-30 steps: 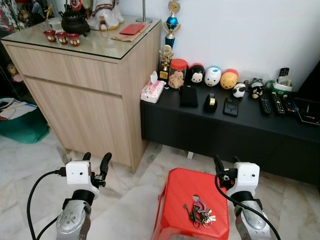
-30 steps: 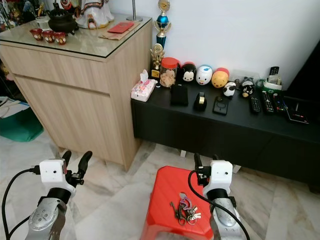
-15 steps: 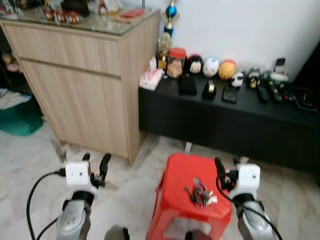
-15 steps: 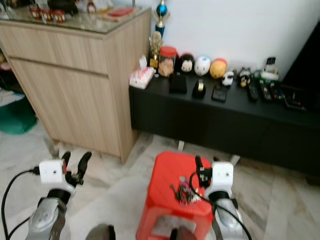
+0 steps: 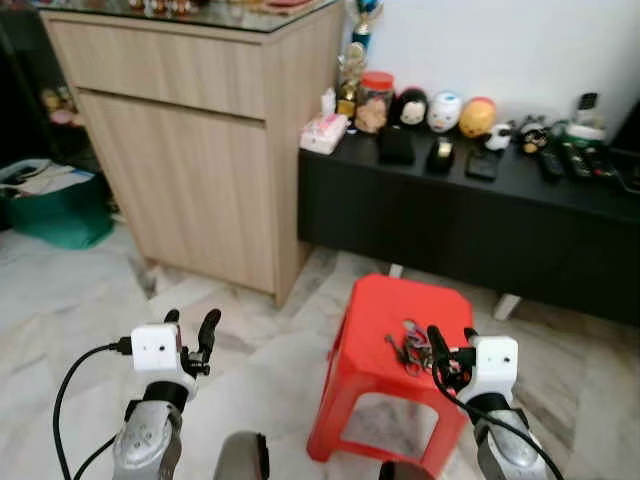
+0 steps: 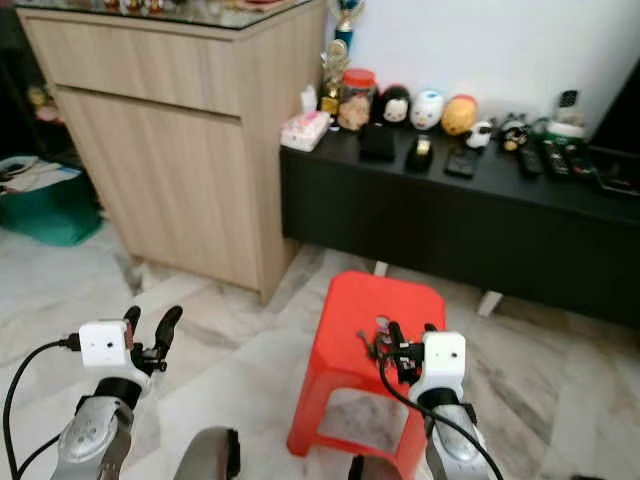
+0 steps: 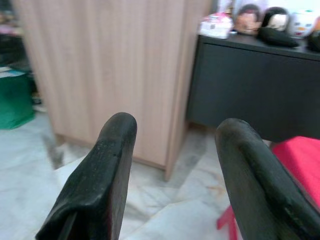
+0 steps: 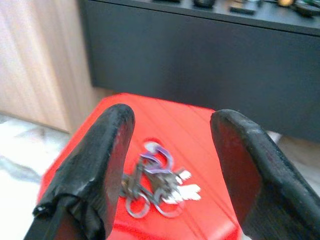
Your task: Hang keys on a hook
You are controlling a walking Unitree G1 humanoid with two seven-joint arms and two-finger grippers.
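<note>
On the red plastic stool (image 5: 400,330) before the black low cabinet (image 5: 480,225) lies the bunch of keys (image 8: 157,185), with the right claw (image 8: 167,165) spread just above it and the left claw (image 7: 175,170) spread over the marble floor (image 5: 90,300).

Red stool (image 5: 375,325), silvery keys (image 8: 157,185), black cabinet (image 5: 470,225), veined pale marble floor (image 5: 70,320)

Marble floor (image 5: 70,300), wooden cabinet (image 5: 190,140), black low console (image 5: 480,215), white wall (image 5: 540,45)
</note>
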